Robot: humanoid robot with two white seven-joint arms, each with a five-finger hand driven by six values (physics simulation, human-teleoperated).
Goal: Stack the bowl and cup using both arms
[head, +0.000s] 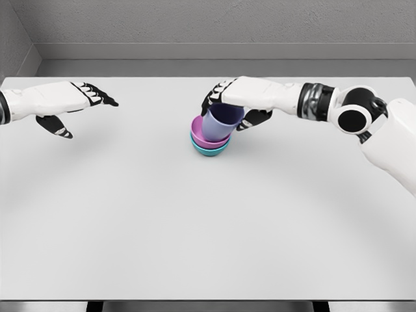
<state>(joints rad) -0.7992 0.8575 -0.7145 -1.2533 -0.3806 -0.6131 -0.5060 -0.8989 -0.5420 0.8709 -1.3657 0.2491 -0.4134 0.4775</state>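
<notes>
A teal bowl sits at the middle of the white table, with a purple-pink bowl nested in it. A lavender cup stands tilted inside the upper bowl, its mouth leaning to the upper right. My right hand reaches in from the right, fingers curled over the cup's rim and thumb at its right side, gripping it. My left hand hovers over the table's far left, fingers stretched out and thumb down, holding nothing.
A grey wall runs behind the table's far edge. The table's front edge lies at the bottom of the view.
</notes>
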